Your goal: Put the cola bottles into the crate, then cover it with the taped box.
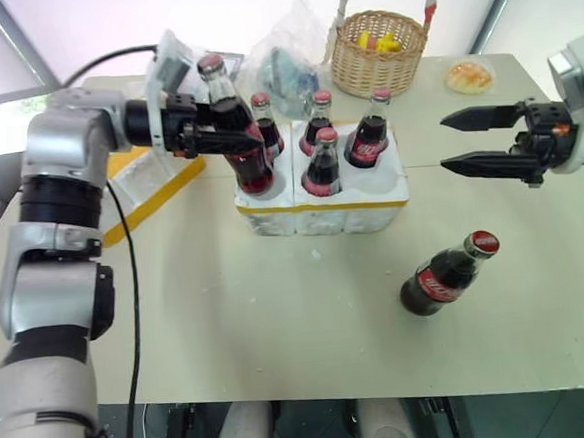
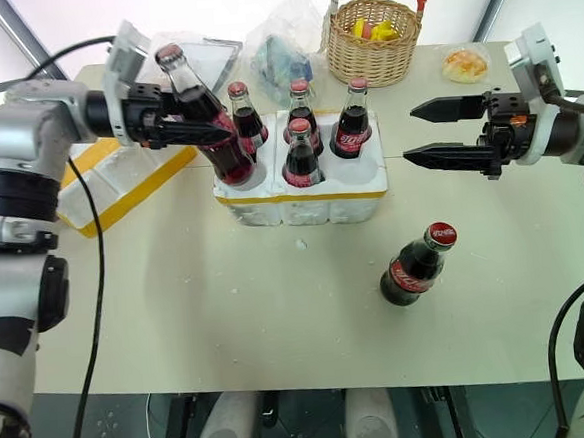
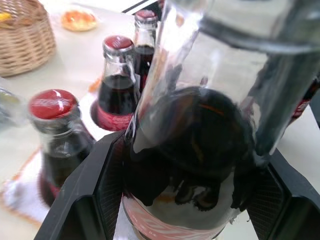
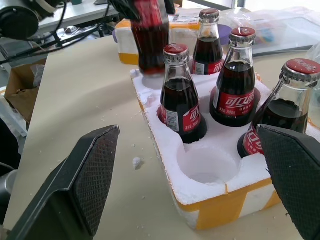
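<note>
A glass cola bottle [image 1: 235, 123] is pinched at its body by the left end effector [image 1: 228, 135], tilted over the near-left well of the crate [image 1: 321, 202], where 4 bottles already stand. The sixth bottle [image 1: 444, 276] stands on the surface in front of the crate; being rigid, smooth, breakable and likely to tip, it is best gripped across its labelled body. The right end effector [image 1: 464, 142] is spread wide and empty beside the crate.
</note>
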